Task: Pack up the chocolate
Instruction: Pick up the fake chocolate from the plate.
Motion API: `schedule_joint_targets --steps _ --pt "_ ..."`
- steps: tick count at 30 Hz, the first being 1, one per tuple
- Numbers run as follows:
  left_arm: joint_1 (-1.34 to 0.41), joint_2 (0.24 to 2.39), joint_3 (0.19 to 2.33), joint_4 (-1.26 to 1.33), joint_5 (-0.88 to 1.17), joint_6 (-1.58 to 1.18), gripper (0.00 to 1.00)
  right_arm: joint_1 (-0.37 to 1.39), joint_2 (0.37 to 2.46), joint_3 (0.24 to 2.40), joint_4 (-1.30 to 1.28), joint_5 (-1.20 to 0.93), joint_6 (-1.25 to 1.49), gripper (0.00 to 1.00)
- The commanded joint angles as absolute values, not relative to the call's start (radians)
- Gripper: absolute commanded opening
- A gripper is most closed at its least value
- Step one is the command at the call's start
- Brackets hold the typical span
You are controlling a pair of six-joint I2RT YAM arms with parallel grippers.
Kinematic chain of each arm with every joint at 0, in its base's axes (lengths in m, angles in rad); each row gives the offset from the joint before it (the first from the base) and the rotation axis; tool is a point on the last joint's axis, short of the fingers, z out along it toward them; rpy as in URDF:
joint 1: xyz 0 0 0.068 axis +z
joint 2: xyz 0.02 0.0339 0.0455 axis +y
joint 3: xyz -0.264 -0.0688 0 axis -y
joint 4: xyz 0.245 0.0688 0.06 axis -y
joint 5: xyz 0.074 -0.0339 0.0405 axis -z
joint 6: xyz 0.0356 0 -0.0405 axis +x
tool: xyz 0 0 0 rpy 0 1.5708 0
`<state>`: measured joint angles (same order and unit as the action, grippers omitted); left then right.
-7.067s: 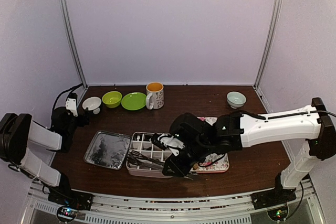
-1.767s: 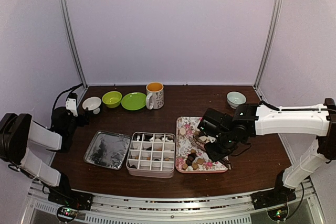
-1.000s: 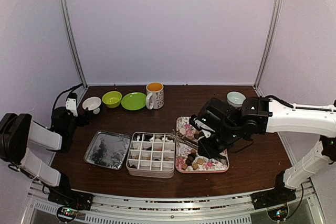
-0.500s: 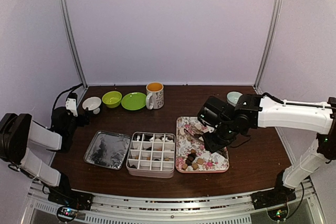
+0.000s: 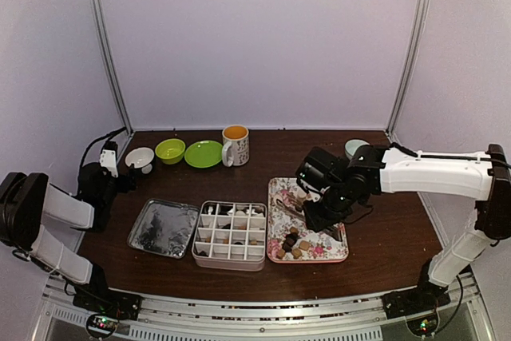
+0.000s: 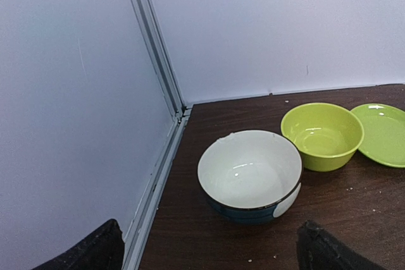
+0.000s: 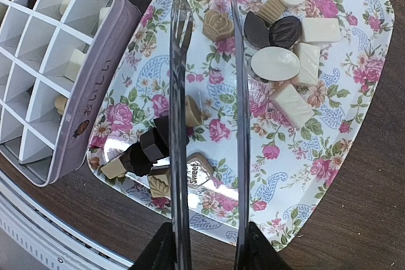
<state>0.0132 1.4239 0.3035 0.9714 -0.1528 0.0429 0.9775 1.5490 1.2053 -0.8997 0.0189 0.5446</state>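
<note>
From above, the chocolate [image 5: 294, 243] lay as small brown, tan and cream pieces at the near end of a pink floral tray [image 5: 336, 255], right of centre on the dark desk [image 5: 383, 237]. The right tool [image 5: 315, 212] hung over the tray's middle and hid what lay beneath it. A divided box [image 5: 231, 262] sat just left of the tray, with a shiny lid [image 5: 164, 227] further left and a mug [image 5: 235, 145] behind. The right wrist view alone showed the pieces' directions, which were mixed: a white oval lay crosswise, cream bars slanted, and dark pieces clustered near the box. More pieces sat in the box's cells. The right tool was clamped on thin metal tongs [image 7: 180, 93]. Their two blades ran straight up the picture, parted, with nothing pinched between them, and the left blade crossed the dark cluster. The left wrist view showed the left tool [image 6: 212, 251], fingers spread wide and empty, facing a white bowl [image 6: 250, 175] and a green bowl [image 6: 323, 136].
</note>
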Motion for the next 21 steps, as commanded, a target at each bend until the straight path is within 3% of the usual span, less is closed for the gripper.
schedule_joint_targets --steps 1,21 --pt "0.02 1.425 0.325 1.023 -0.155 0.037 0.98 0.955 1.56 1.169 -0.854 -0.028 0.539 0.35" --pt "0.02 1.425 0.325 1.024 -0.155 0.037 0.98 0.919 1.516 1.067 -0.81 -0.089 0.57 0.38"
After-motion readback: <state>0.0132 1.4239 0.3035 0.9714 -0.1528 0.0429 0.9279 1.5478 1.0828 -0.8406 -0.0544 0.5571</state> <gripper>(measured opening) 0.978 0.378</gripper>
